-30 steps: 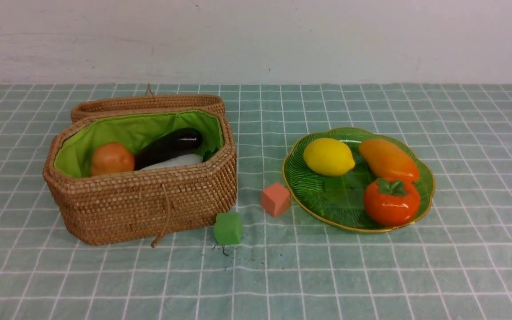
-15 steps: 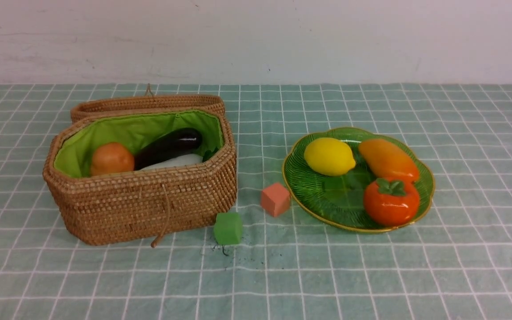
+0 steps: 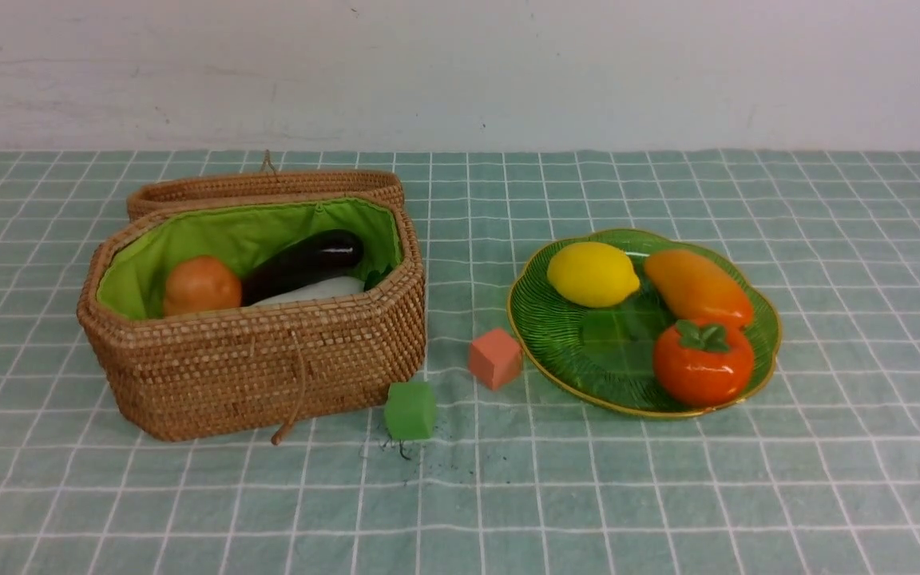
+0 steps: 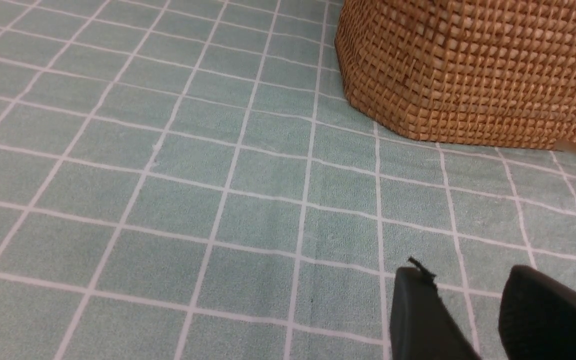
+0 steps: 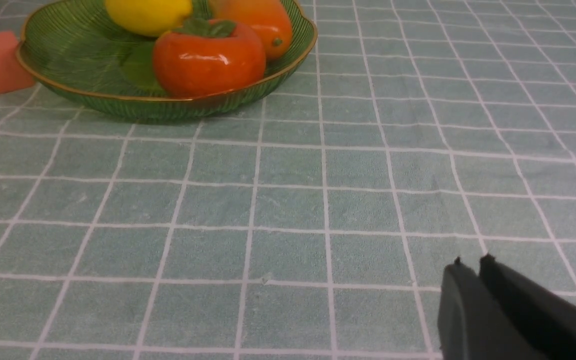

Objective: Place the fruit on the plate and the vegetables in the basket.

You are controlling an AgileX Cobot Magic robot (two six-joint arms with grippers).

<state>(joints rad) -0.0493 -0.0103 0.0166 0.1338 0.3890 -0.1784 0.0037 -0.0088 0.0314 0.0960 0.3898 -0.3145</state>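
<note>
An octagonal basket of tightly woven tan wicker (image 3: 268,367) stood on the mint-green checked tablecloth (image 3: 668,495), its bright green fabric lining showing and its wicker lid (image 3: 264,185) folded back behind it. Inside lay a round tan-brown potato (image 3: 201,285), a glossy dark purple eggplant (image 3: 304,262) and a smooth white radish (image 3: 316,290). To the right sat a ribbed, translucent green glass plate with a scalloped gold rim (image 3: 564,351), carrying a glossy yellow lemon (image 3: 592,274), an elongated orange-yellow mango (image 3: 698,287) and a round orange persimmon with a green leafy cap (image 3: 703,363). Between basket and plate rested a small salmon cube (image 3: 495,358) and a small green cube (image 3: 410,410). The left gripper (image 4: 468,300) hung partly open above bare cloth near the basket, empty; the right gripper (image 5: 469,267) had its black fingers nearly together, holding nothing.
</note>
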